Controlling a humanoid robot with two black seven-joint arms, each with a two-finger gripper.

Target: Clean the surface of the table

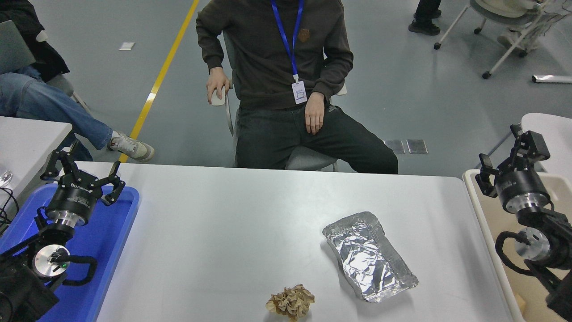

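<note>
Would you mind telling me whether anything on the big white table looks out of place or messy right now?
Yes, two bits of litter lie on the large matte white tabletop: a crumpled brown paper ball at the near edge, and a wrinkled silver foil sheet to its right, lying askew. Neither end effector is near them.

Crumpled paper ball (291,302) lies at the near edge of the table surface (232,223); foil tray (369,256) just right; plastic tray (114,232) far left.
</note>
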